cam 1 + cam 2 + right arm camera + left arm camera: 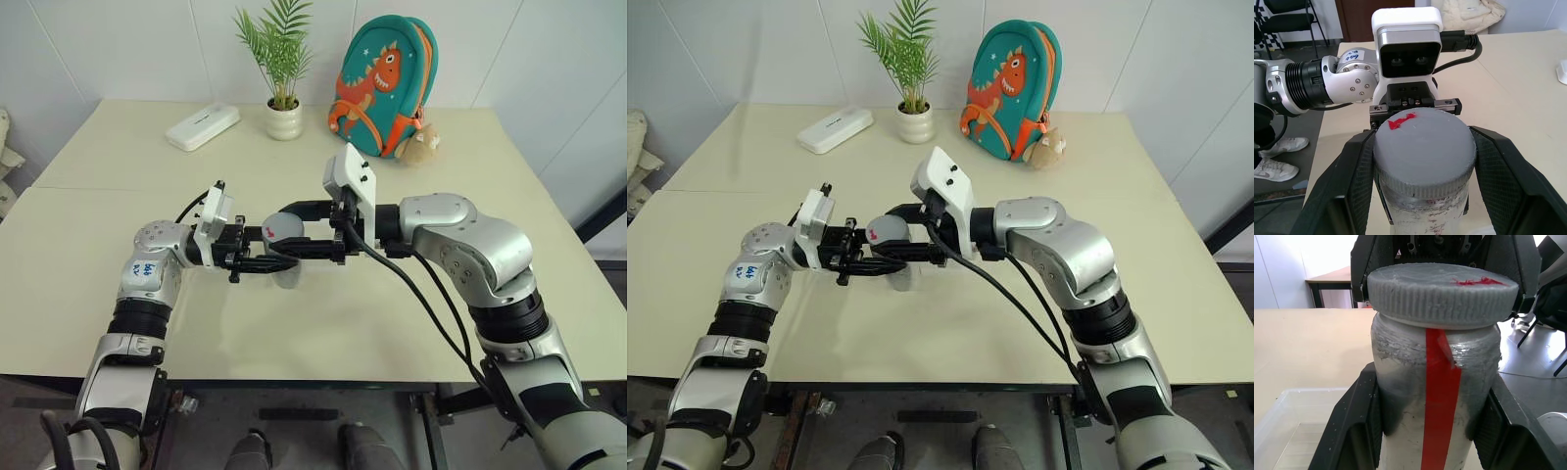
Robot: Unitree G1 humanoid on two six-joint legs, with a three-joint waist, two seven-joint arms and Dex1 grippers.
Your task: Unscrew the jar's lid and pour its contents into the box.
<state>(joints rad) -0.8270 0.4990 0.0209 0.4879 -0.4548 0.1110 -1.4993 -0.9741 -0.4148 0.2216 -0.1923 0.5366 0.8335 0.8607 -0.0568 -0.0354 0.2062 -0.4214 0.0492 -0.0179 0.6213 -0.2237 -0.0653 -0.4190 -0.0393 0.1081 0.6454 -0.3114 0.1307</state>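
jar (1435, 396): small clear cylinder with a red stripe down its side, held in the air above the bench (323, 323), between the two hands.
handling: looks light and rigid; the smooth wall is likely slippery, so a firm squeeze low on the body seems wise.
lid (1422, 147): grey, ribbed round its edge, a red mark on top; still seated on the jar. The ribs are the natural place to grip for twisting.
left hand (1425, 431): clamped on the jar's body, one finger on each side of it.
right hand (1422, 161): closed on the lid's rim from the opposite side, one finger at each edge.
contents: cannot tell; the wall is cloudy.
box (1298, 426): clear tray on the bench, just below and beside the held jar.
left wrist view: shows the stripe, the lid's ribbing and the box, which the head views hardly give.
right wrist view: shows the lid's top face and the left arm behind.
head views: show both arms meeting over the bench, with a plant pot (284, 119), a backpack (384, 86) and a white case (203, 126) well apart at the far edge.
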